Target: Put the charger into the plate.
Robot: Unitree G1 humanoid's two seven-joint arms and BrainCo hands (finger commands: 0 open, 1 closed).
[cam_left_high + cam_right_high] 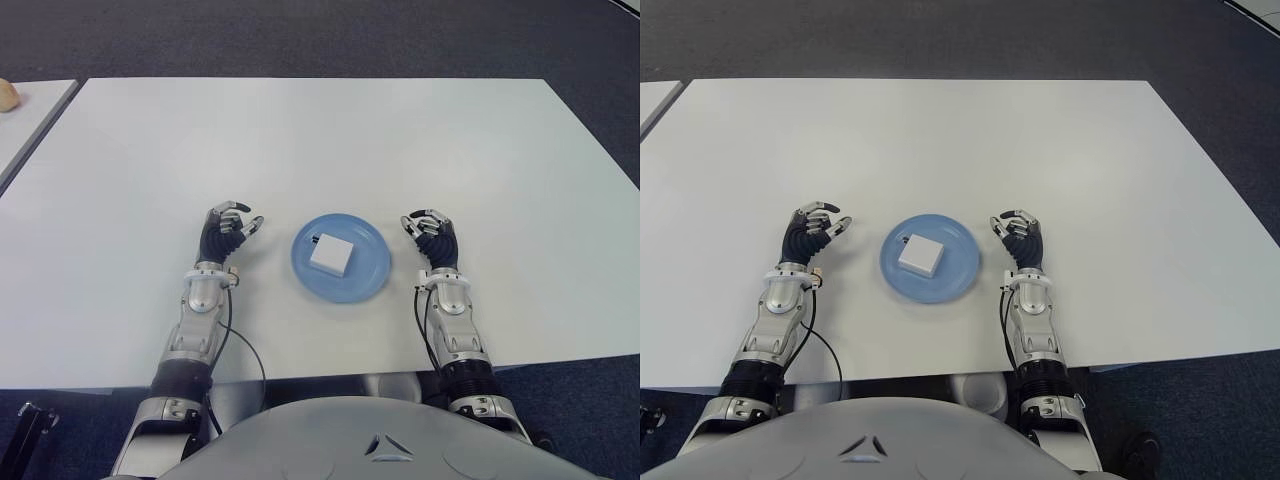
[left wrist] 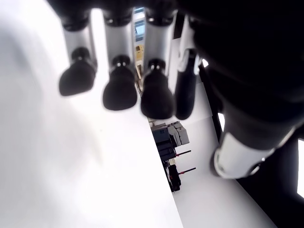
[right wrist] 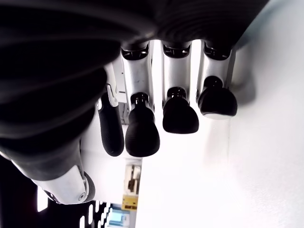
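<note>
A white square charger lies inside the round blue plate near the table's front edge. My left hand shows to the left of the plate, a short gap away, with its fingers loosely curled and nothing between them. To the right of the plate is my right hand, also relaxed and holding nothing, its fingertips over bare table. Neither hand touches the plate or the charger.
The white table stretches wide behind the plate. A second table's corner with a small pale object is at the far left. Dark carpet surrounds the tables.
</note>
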